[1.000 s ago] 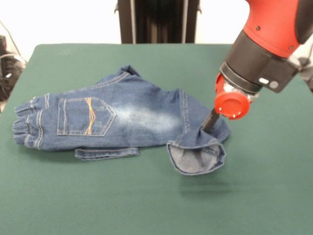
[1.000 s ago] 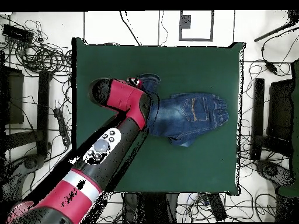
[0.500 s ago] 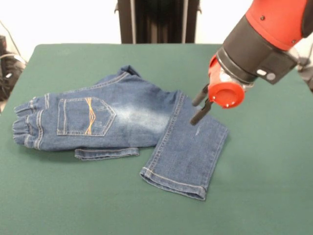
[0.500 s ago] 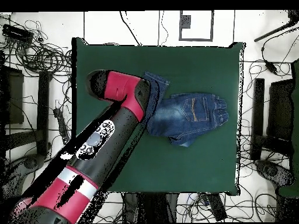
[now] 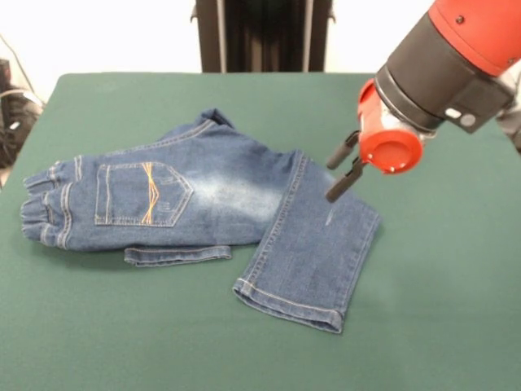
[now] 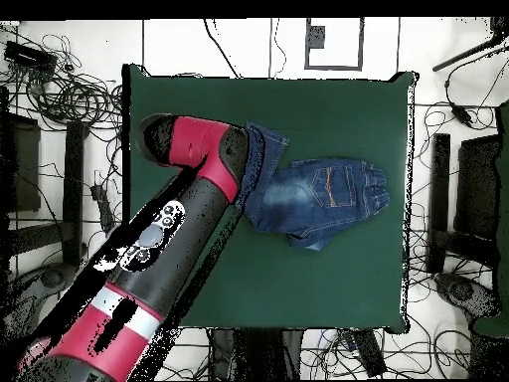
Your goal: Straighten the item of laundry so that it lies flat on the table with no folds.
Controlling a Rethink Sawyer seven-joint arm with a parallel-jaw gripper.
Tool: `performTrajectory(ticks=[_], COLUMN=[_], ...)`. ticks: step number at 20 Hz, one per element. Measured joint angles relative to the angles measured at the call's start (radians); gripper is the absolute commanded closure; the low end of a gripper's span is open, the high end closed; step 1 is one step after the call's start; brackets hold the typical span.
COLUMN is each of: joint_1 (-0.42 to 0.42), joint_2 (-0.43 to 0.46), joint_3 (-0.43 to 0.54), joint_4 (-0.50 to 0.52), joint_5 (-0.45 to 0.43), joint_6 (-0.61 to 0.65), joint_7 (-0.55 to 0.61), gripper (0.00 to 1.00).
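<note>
The small blue denim jeans lie on the dark green table, waistband at the left and a back pocket with orange stitching facing up. One leg is spread flat toward the near right. A narrow strip of denim sticks out from under the body, so part is folded beneath. My gripper hangs open and empty just above the upper end of that leg. In the overhead view the jeans lie right of the arm, which hides the gripper.
The robot's black pedestal stands at the far table edge. Cables and equipment lie on the floor round the table. Green cloth stretches wide on all sides of the jeans except at the waistband.
One second ago the gripper was down on the crumpled leg end. It has let go and lifted up, and the leg now lies spread out flat.
</note>
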Motion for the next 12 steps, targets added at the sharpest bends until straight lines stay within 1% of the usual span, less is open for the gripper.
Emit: performTrajectory(ticks=[3, 6, 7, 9, 10, 12], joint_1=[0.000, -0.001, -0.005, -0.012, -0.025, -0.047], joint_2=[-0.013, -0.046, -0.075, -0.098, -0.128, -0.163], joint_3=[0.019, 0.068, 0.111, 0.147, 0.193, 0.248], joint_4=[0.008, 0.031, 0.051, 0.067, 0.087, 0.109], joint_5=[-0.001, -0.001, -0.001, -0.003, -0.012, -0.030], joint_6=[-0.039, -0.129, -0.202, -0.255, -0.314, -0.373], joint_7=[0.000, 0.000, 0.000, -0.002, -0.007, -0.014], gripper=[0.00, 0.00, 0.00, 0.00, 0.00, 0.00])
